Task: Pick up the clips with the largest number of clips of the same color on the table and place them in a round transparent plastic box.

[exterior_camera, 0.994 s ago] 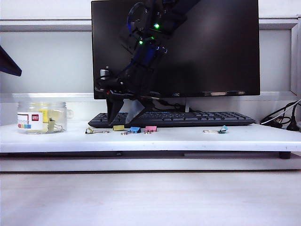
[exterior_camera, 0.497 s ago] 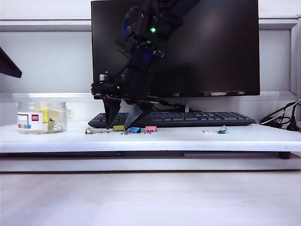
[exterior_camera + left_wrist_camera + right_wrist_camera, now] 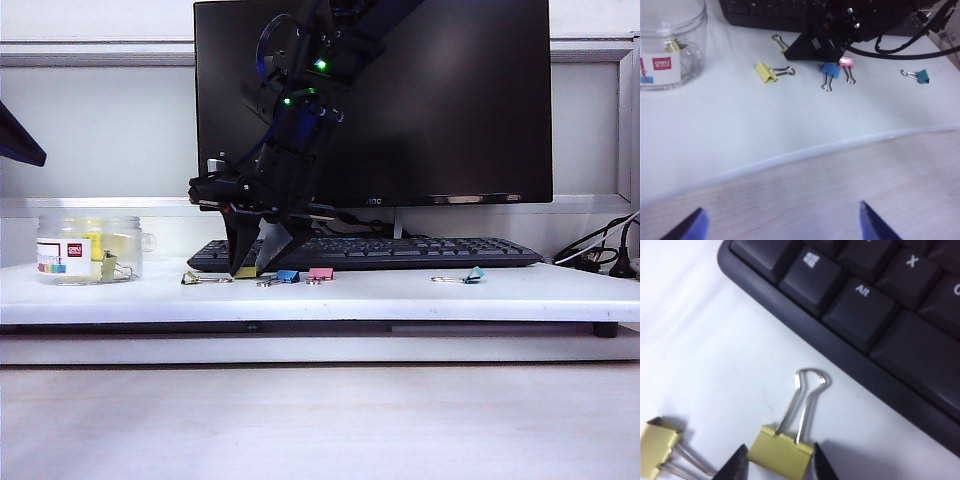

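I have the right pincer [image 3: 776, 460] down on the worktop [image 3: 400, 295] just in front of the keyboard [image 3: 420, 252], at the keyboard's left end. In the right wrist view its two dark fingertips [image 3: 735, 462] straddle a yellow binder clip [image 3: 780, 450], one tip hard against each side of the clip body; the jaws are narrowed around it, but I cannot tell if they are clamped on it yet. That clip lies flat on the worktop, its wire handles pointing toward the keyboard near the Alt key.

A second yellow binder clip [image 3: 767, 72] lies on the worktop beside the keyboard's near-left corner, a little away from the gripped one and on the side toward the round transparent plastic box [image 3: 90, 250]. A blue clip [image 3: 287, 276] and a pink clip [image 3: 320, 273] sit side by side just in front of the keyboard, right next to the right pincer. A teal clip [image 3: 473, 275] lies in front of the keyboard's right part, well apart from the others.

The box stands upright on the worktop well left of the keyboard, with yellow clips already inside.

The left pincer [image 3: 780, 225] hangs over the wooden surface in front of the worktop edge, far from the keyboard, jaws spread wide, grasping nothing. A black monitor [image 3: 450, 100] stands behind the keyboard.
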Controlling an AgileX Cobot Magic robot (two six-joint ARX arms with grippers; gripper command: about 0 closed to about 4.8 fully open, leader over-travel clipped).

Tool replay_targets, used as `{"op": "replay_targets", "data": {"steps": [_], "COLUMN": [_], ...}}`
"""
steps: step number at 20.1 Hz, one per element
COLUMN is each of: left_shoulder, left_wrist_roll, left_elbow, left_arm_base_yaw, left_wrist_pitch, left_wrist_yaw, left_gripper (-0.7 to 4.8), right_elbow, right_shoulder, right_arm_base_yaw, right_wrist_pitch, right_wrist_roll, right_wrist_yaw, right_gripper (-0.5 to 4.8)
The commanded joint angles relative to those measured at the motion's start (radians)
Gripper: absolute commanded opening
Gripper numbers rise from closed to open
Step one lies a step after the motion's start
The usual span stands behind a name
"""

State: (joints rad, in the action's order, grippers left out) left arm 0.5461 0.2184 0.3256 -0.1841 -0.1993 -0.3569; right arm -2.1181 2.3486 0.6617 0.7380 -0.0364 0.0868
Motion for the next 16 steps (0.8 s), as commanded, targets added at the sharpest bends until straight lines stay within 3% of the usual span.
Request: {"op": "replay_targets", "data": {"steps": [1,3,16], "left_shoulder": [0.000,0.000,0.000], "left_wrist_roll": [0.000,0.000,-0.001], "left_elbow": [0.006,0.006,0.006], "left_arm_base_yaw": [0.000,0.000,0.000], "left_wrist_pitch": [0.005,0.004,-0.002], "left_wrist_yaw": [-0.006,-0.007,-0.006], "left_gripper": [4.02,4.01,4.02], "right_elbow": [0.003,0.003,-0.001], "right_shoulder": [0.008,0.008,-0.009], "right_arm_base_yaw": [0.003,0.003,-0.003], "right_wrist_pitch": [0.048,0.048,0.056], "right_wrist_roll": [-0.004,-0.004,0.021], "right_wrist_yaw": [-0.007,-0.007,-0.007], "right_gripper": [1.38,1.15,1.11]}}
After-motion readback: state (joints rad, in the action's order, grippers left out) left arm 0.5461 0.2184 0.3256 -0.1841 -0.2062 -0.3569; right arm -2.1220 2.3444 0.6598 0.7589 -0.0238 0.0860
